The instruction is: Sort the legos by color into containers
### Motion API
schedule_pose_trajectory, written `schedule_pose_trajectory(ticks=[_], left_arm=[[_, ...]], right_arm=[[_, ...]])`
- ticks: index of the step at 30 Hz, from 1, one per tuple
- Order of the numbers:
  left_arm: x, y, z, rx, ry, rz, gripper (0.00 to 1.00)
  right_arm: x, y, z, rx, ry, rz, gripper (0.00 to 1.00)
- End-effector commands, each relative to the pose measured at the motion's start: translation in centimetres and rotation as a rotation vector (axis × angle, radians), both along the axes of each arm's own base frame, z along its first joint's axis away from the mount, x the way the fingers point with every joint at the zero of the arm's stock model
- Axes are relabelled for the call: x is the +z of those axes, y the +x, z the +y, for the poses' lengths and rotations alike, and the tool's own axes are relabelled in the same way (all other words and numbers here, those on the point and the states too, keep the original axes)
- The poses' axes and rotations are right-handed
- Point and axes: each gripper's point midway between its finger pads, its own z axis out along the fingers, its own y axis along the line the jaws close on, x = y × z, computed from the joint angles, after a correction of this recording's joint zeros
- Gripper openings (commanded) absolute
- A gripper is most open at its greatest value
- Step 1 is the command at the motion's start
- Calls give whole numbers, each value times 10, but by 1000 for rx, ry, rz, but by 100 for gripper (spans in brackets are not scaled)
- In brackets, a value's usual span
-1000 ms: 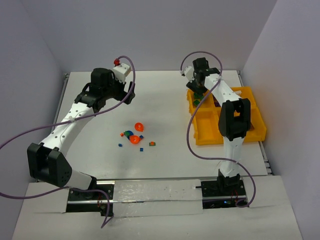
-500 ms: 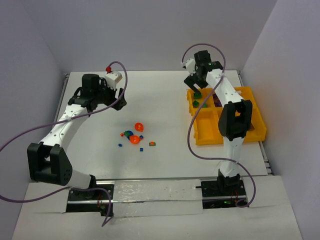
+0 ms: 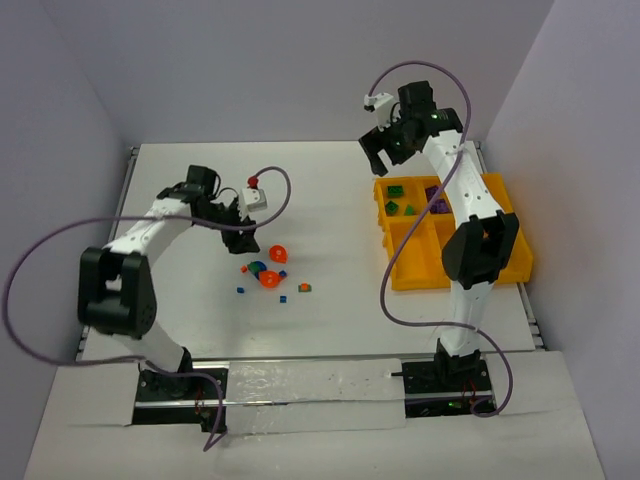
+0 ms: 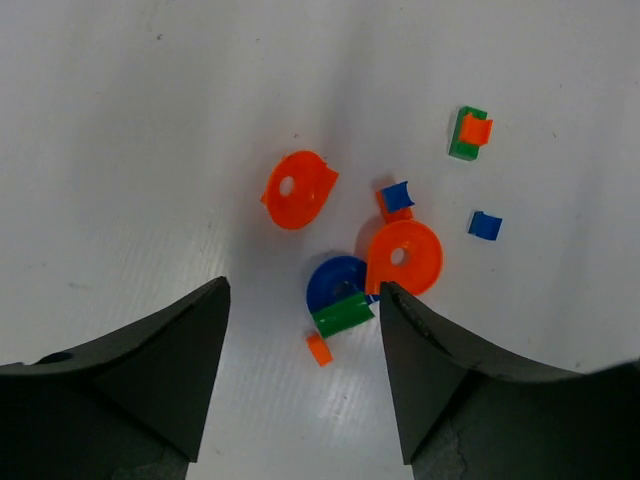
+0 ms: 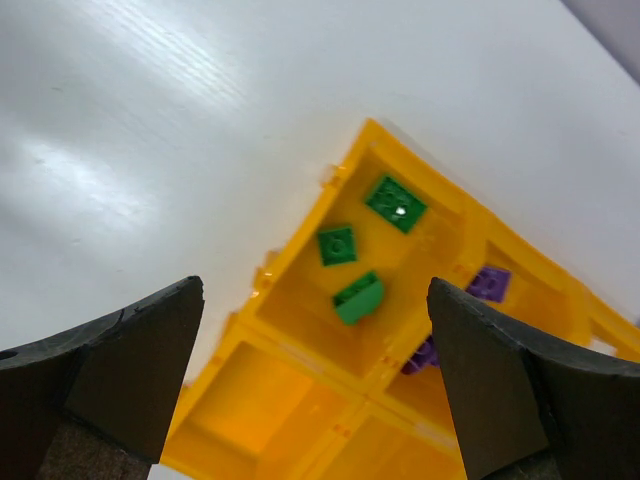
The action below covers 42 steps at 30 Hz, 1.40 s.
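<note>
White tabletop [image 4: 150, 120]: lower left gripper [image 4: 303, 292], jaws apart and empty, onto separate orange round piece ahead between them.

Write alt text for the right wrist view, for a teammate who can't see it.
Three green bricks lie in the corner compartment of a yellow-orange tray, seen from above between the right arm's two dark fingers, which stand wide apart with nothing between them. Purple bricks show in the neighbouring compartment, and white table fills the rest.
</note>
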Motion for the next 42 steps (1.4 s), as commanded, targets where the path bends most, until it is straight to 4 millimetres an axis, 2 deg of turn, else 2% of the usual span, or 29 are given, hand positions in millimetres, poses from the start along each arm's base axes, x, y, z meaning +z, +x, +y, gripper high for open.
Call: schedule_pose_trajectory(ticks=[1,3,6,12,20,33,35,40,42], left_arm=[[-4,12,-20,-164,-80,63,67],[-9,23,-25,-160,-97,49,63],[-19,29,-31,-161,-88,17,59],[-34,31,-41,-156,-93,79,55],[-56,33,-51,-158,-65,103,47],[-73,45,-60,-105,6,126,35],[-76,45,-60,-98,18,129,30],[-76,42,-61,-83,32,140,0],[-72,43,-61,-73,27,130,0]], right_arm=[[31,-31,29,66,177,19,100],[33,-38,34,77,224,42,100],[33,-44,34,77,243,55,100],[34,-44,25,54,265,67,100],[41,-43,25,58,304,67,100],[47,-45,19,53,353,72,100],[46,-48,19,57,355,79,100],[42,-56,23,69,383,109,100],[44,-62,26,83,418,125,100]])
